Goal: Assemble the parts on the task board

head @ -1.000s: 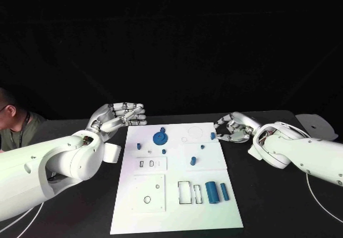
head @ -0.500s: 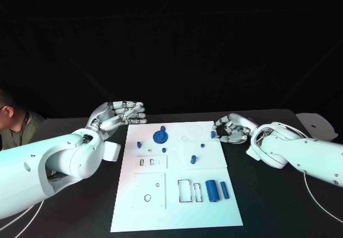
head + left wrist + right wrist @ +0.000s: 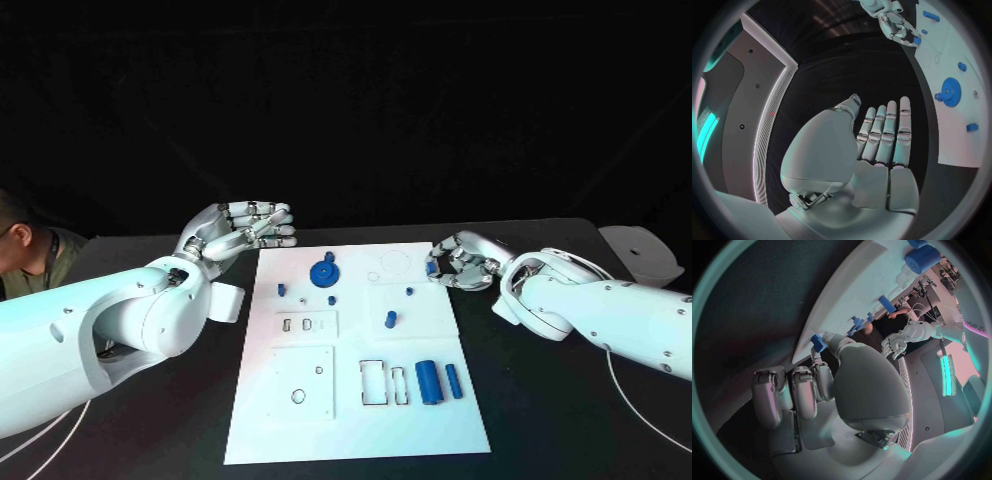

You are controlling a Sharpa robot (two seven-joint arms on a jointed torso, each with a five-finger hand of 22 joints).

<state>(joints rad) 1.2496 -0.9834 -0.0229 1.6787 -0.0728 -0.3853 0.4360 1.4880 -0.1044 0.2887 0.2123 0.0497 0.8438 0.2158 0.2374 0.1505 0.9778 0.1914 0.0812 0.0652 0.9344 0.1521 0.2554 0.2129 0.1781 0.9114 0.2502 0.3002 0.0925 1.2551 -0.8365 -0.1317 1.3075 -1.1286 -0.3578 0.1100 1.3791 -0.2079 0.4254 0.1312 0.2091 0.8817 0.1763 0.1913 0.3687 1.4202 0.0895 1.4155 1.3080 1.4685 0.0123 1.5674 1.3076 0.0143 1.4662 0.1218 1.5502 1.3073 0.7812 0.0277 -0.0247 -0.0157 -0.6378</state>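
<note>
Since the earlier frame the right hand (image 3: 464, 262) has edged inward along the task board's (image 3: 433, 400) far right edge, pinching a small blue part (image 3: 431, 270); left hand (image 3: 242, 229) hovers beside the board, fingers apart, empty; most parts apparently await assembly.

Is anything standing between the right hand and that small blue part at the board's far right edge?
Nothing visible: the right hand is already at the small blue part, its thumb tip against it at the task board edge.

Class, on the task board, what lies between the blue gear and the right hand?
Head view: a faint circular recess lies between the blue gear and the right hand.
</note>
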